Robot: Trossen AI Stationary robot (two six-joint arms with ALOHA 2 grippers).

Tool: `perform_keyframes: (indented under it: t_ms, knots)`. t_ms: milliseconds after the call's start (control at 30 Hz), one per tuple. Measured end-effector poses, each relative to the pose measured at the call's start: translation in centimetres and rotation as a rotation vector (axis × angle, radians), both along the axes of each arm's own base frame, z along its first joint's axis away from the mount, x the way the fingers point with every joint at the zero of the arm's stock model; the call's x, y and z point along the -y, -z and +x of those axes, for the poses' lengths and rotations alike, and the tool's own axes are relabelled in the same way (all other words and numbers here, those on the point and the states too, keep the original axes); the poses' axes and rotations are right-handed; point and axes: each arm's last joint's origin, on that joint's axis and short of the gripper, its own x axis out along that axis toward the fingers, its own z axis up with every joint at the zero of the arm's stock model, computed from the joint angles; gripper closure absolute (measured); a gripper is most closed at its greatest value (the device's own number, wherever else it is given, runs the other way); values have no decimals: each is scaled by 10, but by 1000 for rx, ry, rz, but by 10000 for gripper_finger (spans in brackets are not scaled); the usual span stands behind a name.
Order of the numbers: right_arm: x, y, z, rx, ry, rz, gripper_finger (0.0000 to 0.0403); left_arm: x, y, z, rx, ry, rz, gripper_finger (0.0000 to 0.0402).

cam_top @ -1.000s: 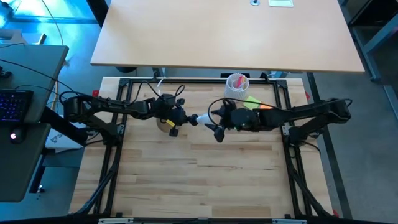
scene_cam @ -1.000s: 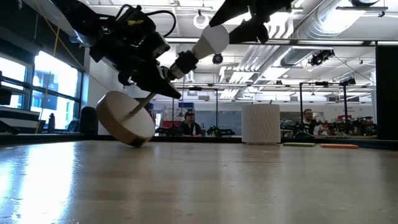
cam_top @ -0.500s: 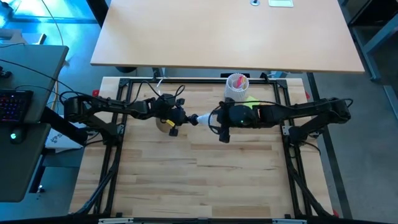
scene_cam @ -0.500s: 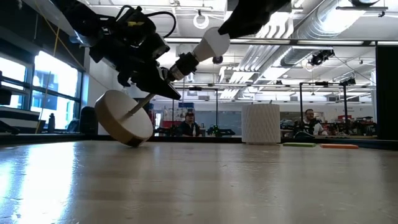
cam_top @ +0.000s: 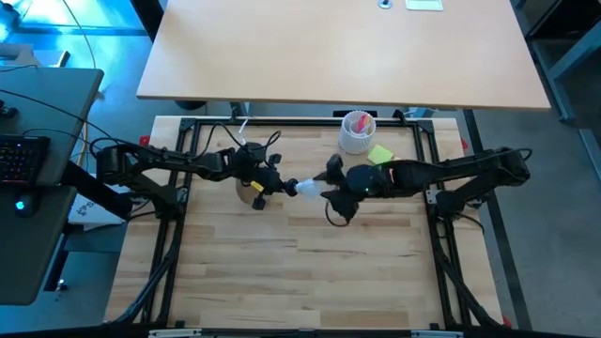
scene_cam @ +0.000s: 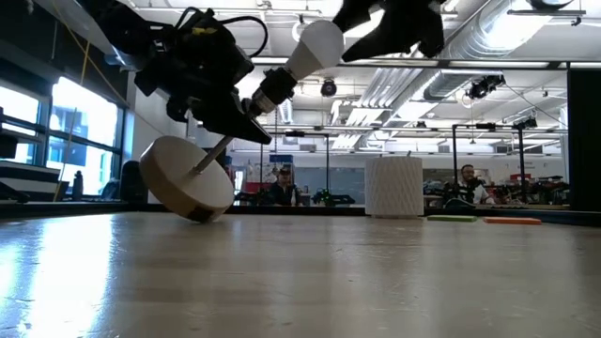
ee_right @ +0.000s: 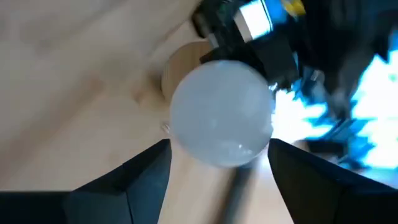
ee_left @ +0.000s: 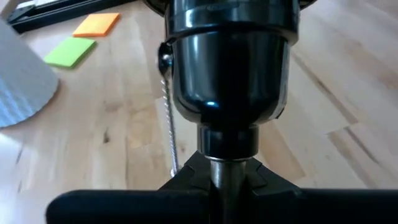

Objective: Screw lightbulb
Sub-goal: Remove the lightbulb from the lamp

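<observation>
The lamp stand is a round wooden disc [scene_cam: 183,178] with a thin stem and a black socket [ee_left: 230,62]. It is tilted, with the disc's lower edge on the table. The white lightbulb [scene_cam: 315,42] sits in the socket [scene_cam: 268,89] and points up toward the table's right. My left gripper [scene_cam: 235,117] is shut on the stem below the socket. My right gripper [ee_right: 221,162] comes from the right and is shut on the bulb's round end [cam_top: 305,187]. My left gripper pinches the metal stem [ee_left: 227,177] just below the black socket between its two fingers. They lie across the stem and slant down from the table's left. The stand hangs tilted in the hold, with the disc's edge [scene_cam: 199,216] on the table. My right gripper has the lightbulb's round glass end [ee_right: 186,146] between its two fingers, one on each side. The fingers [ee_right: 146,171] come from the table's right, slanting down, in line with the bulb. The bulb is clear of the table, its base in the socket.
A white perforated cup [cam_top: 358,131] with pink contents stands at the back of the table, right of centre. Green [cam_top: 379,153] and orange [ee_left: 96,25] sticky notes lie near it. People [scene_cam: 284,186] sit in the room beyond. Bare wood lies toward the near edge.
My right gripper has rolled about the line it points along and has shut from a wide gap onto the bulb's round end. The bulb end of the lamp has tipped up a little, while the disc's edge stays on the table.
</observation>
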Motion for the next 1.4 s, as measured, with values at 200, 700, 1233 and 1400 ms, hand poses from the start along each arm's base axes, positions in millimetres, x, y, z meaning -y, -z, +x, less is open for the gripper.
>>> perform_keyframes:
  t_ms: [200, 700, 1233, 1400]
  knots:
    - [-26, 2, -3, -178, -145, -679, 139, 0, 0, 0, 2, 6, -4, 391]
    - [-25, 15, -12, 90, 551, 481, 139, 0, 0, 0, 0, -1, 0, 391]
    - [-6, 18, 15, 150, 488, 765, 139, -1, 0, 0, 0, -10, 5, 391]
    - [-4, 12, 14, 221, 529, 768, 139, -2, 0, 0, 0, -15, 3, 391]
